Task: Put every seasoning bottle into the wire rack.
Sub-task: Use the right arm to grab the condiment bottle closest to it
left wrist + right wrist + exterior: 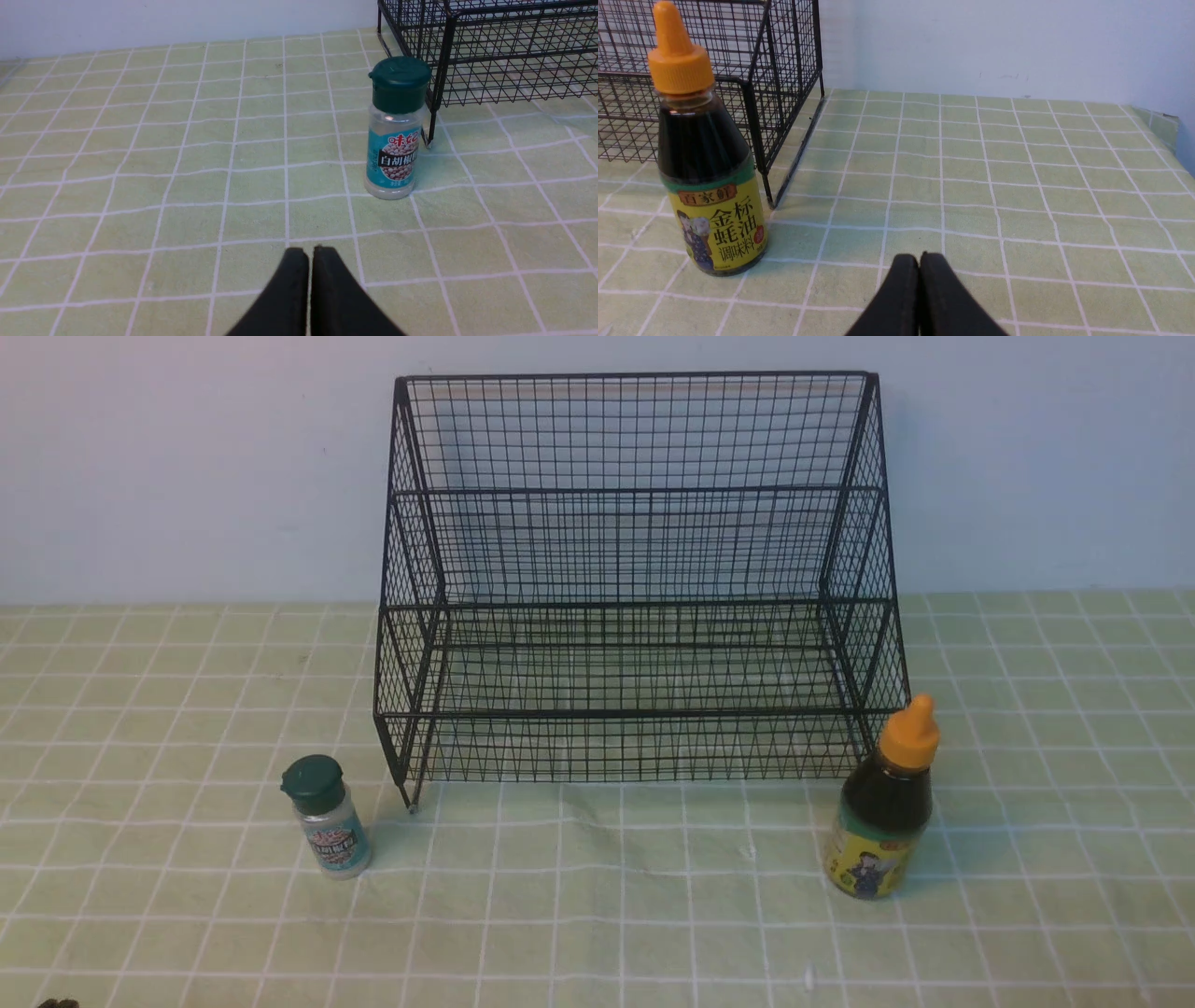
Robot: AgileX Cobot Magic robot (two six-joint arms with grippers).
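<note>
On the green checked cloth (597,905): both seasoning bottles stand upright in front of the wire rack (635,713). Neither is inside it, and both tiers hold nothing.
Small shaker (329,821): it stands just beside the rack's front left leg and apart from it. It has a clear body, a dark green cap and a teal label.
Sauce bottle (882,807): it stands at the rack's front right corner, close to the mesh; whether it touches cannot be told. It holds dark liquid and has an orange nozzle cap and a yellow label.
Left gripper (309,254): the jaws are pressed together and hold nothing. It sits low over the cloth, short of the shaker.
Right gripper (919,259): it is likewise closed and empty, near the sauce bottle but not touching it.
Shaker handling: it is probably light, rigid and smooth-sided, so easily knocked over. It is best taken around the body below the cap.
Sauce bottle handling: it is likely heavier, nearly full, with a glossy label that may slip. The wide labelled body offers the surest hold, not the tapering shoulder or nozzle.
Next move: each pincer would need to open wider than its bottle before closing in.
</note>
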